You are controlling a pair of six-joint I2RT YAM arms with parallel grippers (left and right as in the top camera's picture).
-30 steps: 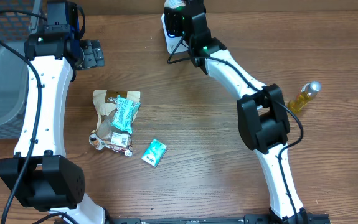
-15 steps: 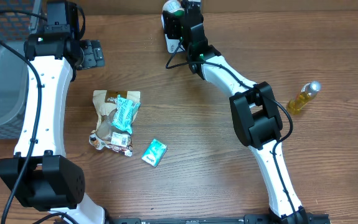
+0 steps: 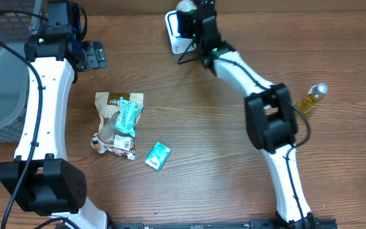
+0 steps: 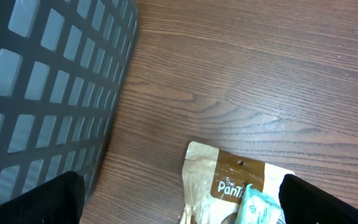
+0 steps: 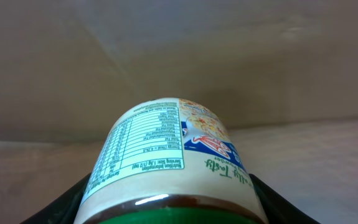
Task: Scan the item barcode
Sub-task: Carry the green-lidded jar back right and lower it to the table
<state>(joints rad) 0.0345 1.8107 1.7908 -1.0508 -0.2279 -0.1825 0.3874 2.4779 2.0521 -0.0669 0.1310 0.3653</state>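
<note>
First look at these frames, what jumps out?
The right tool at the table's far edge, clamped on a white-labelled jar with a green lid, nutrition panel facing its camera. On the left arm's side lies a brown paper pouch under a teal wrapper; the left tool hangs open near a grey lattice basket.

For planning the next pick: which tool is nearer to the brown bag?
Left. The left tool hovers behind the brown bag; the right tool holds a jar farther back and right.
</note>
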